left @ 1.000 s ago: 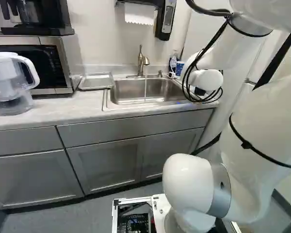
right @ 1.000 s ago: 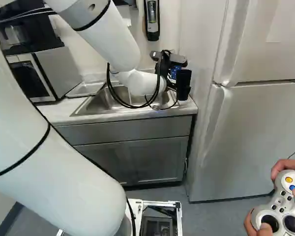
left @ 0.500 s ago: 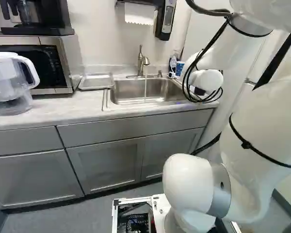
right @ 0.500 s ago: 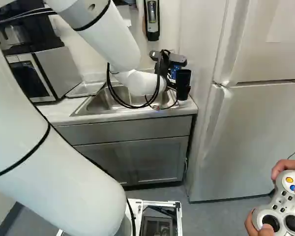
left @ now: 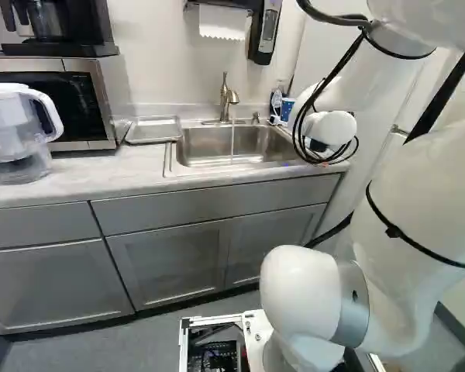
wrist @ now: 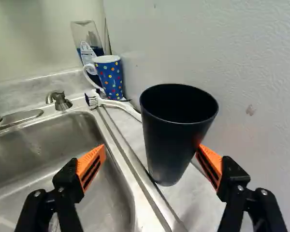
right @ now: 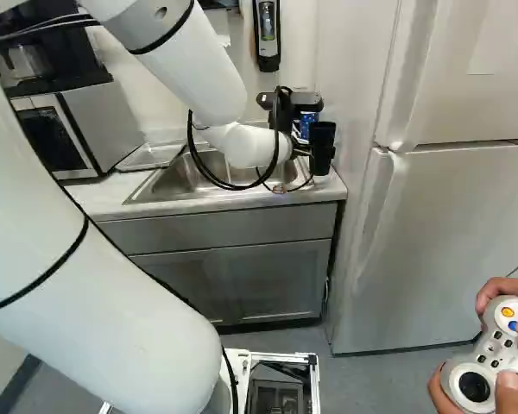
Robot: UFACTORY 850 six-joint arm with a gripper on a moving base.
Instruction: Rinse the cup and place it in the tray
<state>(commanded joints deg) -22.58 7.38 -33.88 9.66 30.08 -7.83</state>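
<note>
1. Left base view: the tray (left: 153,130) lies on the counter beside the sink (left: 205,144), across the basin from the gripper (wrist: 150,151), with no cup on it. A thin stream seems to fall from the faucet (left: 225,99), on the tray's side of the gripper, so rinsing water looks ready. The arm (left: 418,198) hides the gripper here, so this view cannot tell me how it stands.

2. Right base view: the black cup (right: 321,148) is just ahead of the gripper, out past the basin. Judging by that, neither the rinse nor the placing is done (at least, nothing here suggests either).

3. Wrist view: the gripper is open, its fingers wide apart, with no grip on anything. The cup stands upright on the counter (wrist: 199,199) ahead of it, close by the pad (wrist: 210,163) away from the sink; whether they touch I cannot tell. The other finger is over the basin, apart from the cup. I'd call this the approach: centring, gripping, lifting, rinsing and setting down in the tray are all left.
</note>
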